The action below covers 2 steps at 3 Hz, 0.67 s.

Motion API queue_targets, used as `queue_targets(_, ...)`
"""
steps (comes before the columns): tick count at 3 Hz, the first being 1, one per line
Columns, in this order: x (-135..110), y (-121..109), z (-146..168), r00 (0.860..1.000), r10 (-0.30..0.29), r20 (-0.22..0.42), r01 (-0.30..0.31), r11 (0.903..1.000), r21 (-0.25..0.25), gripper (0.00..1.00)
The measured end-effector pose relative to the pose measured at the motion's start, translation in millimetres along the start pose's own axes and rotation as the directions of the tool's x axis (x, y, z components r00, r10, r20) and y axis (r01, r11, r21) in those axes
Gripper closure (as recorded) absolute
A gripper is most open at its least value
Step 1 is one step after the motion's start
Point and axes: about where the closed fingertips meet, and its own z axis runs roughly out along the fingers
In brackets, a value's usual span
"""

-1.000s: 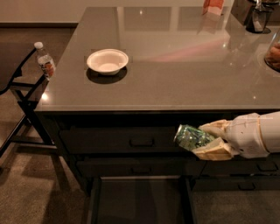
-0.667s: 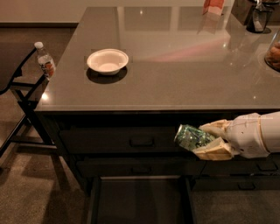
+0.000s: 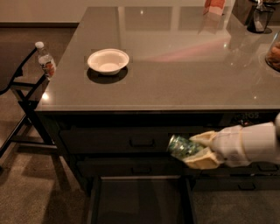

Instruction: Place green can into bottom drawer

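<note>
Grey countertop (image 3: 183,83) carries white bowl (image 3: 108,61) toward left; gripper (image 3: 192,150) below front edge, clasping green can (image 3: 180,147)

1. Counter (image 3: 175,65): grey glossy top with bright light reflections.
2. Drawer fronts (image 3: 109,142): dark, small handles, under the top.
3. Floor (image 3: 35,183): brown, mottled.
4. Black frame (image 3: 22,87): left of counter.
5. Wall (image 3: 39,11): pale strip, upper left.
6. Gripper (image 3: 192,151): before the drawer fronts, right side, clasping green can (image 3: 181,147).

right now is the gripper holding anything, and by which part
Yes: the gripper, in front of the drawer fronts, holds the green can sideways by the half nearest the arm.
</note>
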Motion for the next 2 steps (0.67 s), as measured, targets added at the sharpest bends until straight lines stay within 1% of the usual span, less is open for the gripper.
queue_targets(1,34.3,7.4,41.0,0.999,0.026,0.021,-0.026,0.9996,-0.006,1.00)
queue_targets(2,70.0,7.4,74.3,0.997,0.033,0.063,-0.033,0.9995,0.001,1.00)
